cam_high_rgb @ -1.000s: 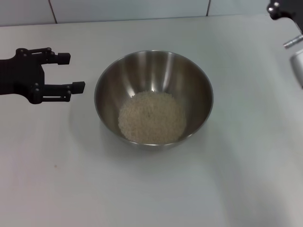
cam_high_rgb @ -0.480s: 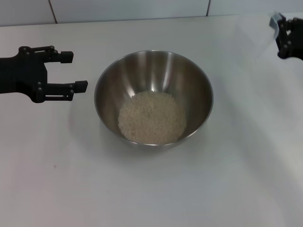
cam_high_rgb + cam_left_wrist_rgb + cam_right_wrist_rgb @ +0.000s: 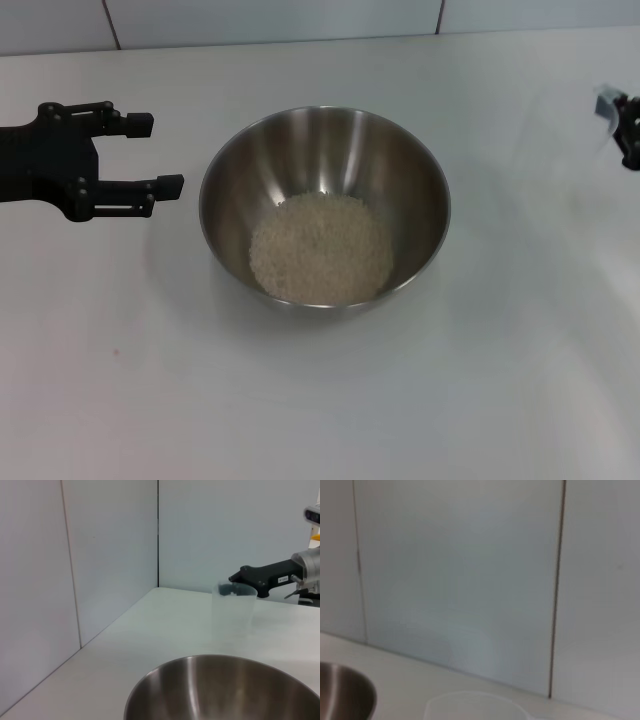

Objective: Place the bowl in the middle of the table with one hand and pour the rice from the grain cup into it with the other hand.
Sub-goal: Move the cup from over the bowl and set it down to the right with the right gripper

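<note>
The steel bowl (image 3: 322, 140) stands in the middle of the white table (image 3: 320, 400) with a heap of rice (image 3: 320, 248) in its bottom. My left gripper (image 3: 156, 153) is open just left of the bowl, apart from it, with nothing between its fingers. At the far right edge of the head view my right gripper (image 3: 630, 130) holds the clear grain cup (image 3: 606, 98). In the left wrist view the grain cup (image 3: 234, 612) is upright and looks empty, beyond the bowl's rim (image 3: 220, 662), with the right gripper (image 3: 240, 585) at its top. The right wrist view shows the cup's rim (image 3: 475, 702).
A pale tiled wall (image 3: 110, 555) runs along the back of the table. Bare tabletop lies in front of the bowl and on both sides. An edge of the bowl (image 3: 340, 690) appears in the right wrist view.
My right gripper has carried the cup farther right and toward the near side, almost out of the head view. The left gripper has barely shifted. Bowl and rice are unchanged.
</note>
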Controlling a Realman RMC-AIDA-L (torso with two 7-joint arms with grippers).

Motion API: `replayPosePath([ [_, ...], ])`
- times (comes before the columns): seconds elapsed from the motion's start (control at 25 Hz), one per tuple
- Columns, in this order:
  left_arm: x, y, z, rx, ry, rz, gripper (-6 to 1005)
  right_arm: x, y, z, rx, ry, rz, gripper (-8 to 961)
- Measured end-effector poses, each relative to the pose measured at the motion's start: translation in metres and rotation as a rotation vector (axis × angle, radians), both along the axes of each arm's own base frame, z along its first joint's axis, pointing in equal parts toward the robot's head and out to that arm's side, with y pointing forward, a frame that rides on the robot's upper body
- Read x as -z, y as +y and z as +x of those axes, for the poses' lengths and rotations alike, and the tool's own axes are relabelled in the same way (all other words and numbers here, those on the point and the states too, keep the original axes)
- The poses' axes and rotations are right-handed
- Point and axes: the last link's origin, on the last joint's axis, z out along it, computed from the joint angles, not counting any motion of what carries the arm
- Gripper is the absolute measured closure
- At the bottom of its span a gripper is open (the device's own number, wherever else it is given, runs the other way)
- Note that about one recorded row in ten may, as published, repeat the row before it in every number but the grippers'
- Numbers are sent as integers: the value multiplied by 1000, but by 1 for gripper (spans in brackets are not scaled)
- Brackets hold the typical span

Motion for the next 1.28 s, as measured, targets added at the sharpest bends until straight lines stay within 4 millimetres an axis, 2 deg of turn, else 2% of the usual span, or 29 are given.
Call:
replayPosePath([
  [0.36,2,0,1,5,5,-10,191,16,10,-1,0,-4,-110,842],
  [0.72,3,-1,1,6,4,-12,191,23,11,2,39,-7,-99,836],
  [0.96,3,-1,1,6,3,-13,191,31,13,13,110,-59,-83,832],
  [1.28,7,-1,1,3,20,-24,191,36,16,16,128,-103,-67,827],
])
